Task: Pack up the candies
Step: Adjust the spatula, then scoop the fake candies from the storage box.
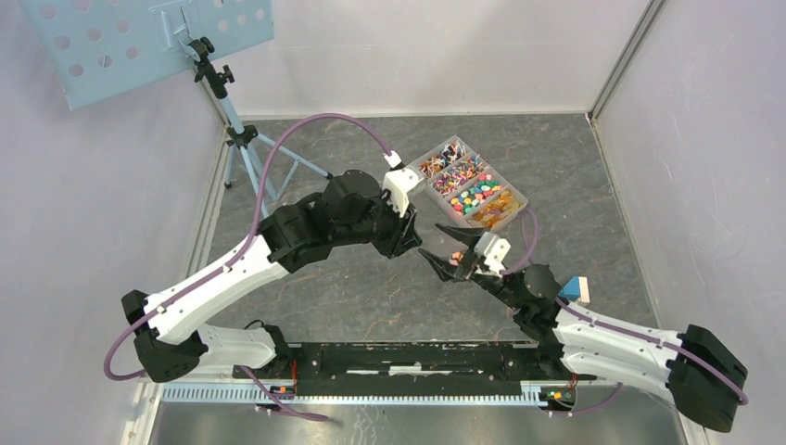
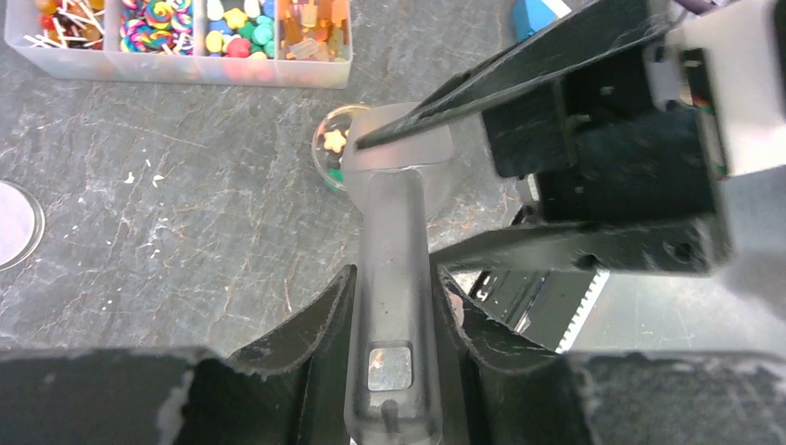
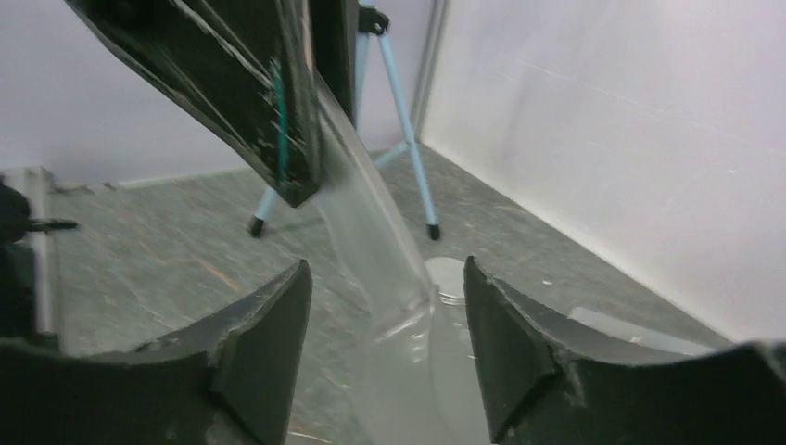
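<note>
Top external view: a dark, veined stone tabletop [image 1: 371, 297] lies between pale walls [image 1: 704, 139], with a light-blue perforated board [image 1: 139, 42] on a tripod [image 1: 236, 139] at far left. Left wrist view, from the left: a grey lid disc [image 2: 11, 222]; a clear four-compartment box [image 2: 176, 69] holding the candies [image 2: 236, 32]; a small clear jar [image 2: 326, 169] with a yellow star sweet [image 2: 334, 139] inside. The left gripper [image 2: 394, 278] pinches a translucent scoop [image 2: 394, 213], its head over the jar. The right gripper [image 3: 385, 267] stands spread, gripping nothing.
</note>
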`<state>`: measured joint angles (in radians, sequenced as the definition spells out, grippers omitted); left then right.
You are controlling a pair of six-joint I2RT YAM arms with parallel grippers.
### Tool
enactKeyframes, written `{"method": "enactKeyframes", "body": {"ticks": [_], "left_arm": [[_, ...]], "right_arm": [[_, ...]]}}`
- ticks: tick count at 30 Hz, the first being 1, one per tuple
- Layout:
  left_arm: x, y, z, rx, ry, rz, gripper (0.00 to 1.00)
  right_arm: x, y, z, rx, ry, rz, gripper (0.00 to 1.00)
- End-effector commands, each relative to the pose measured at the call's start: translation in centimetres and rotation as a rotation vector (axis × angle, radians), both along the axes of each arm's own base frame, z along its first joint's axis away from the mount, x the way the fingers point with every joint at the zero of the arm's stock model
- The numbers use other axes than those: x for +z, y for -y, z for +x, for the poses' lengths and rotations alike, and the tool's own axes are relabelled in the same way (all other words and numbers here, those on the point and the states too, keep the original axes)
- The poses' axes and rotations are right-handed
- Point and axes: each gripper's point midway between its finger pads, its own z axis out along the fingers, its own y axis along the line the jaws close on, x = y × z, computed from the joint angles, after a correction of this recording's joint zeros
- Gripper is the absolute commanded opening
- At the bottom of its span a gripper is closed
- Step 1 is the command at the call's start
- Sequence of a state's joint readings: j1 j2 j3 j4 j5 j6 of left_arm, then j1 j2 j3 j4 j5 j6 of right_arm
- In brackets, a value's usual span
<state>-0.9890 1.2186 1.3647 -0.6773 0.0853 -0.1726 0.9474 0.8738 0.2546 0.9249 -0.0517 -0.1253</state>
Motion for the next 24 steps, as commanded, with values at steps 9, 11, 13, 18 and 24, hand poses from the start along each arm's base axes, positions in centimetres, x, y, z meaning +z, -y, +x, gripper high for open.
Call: {"method": "enactKeyframes", "body": {"ticks": [9,11,13,18,24], "left_arm": [[0.5,0.0,5.1,0.128,0.093,0.176,0.02],[0.2,0.7,5.8,0.117,0.092,0.207,0.02],[0.0,1.3,6.7,0.109,0.098,0.244,0.02],[-0.3,3.5,9.6,0.094,0.098,0.277,0.02],[-2.6,5.9,13.0,0.036,0.103,0.323,0.02]], "right_arm": [[-1.3,4.5,-1.7,-0.073,-0.360,0.117,0.98],[-2.0,5.6,-1.6,-0.123,-0.452,0.121,0.98],[-2.4,6.7,-1.8,-0.158,-0.520,0.127,0.98],[-2.6,8.7,-2.5,-0.197,-0.577,0.163,0.98],[-1.1,11.3,-2.9,-0.250,-0.550,0.232,0.98]]}}
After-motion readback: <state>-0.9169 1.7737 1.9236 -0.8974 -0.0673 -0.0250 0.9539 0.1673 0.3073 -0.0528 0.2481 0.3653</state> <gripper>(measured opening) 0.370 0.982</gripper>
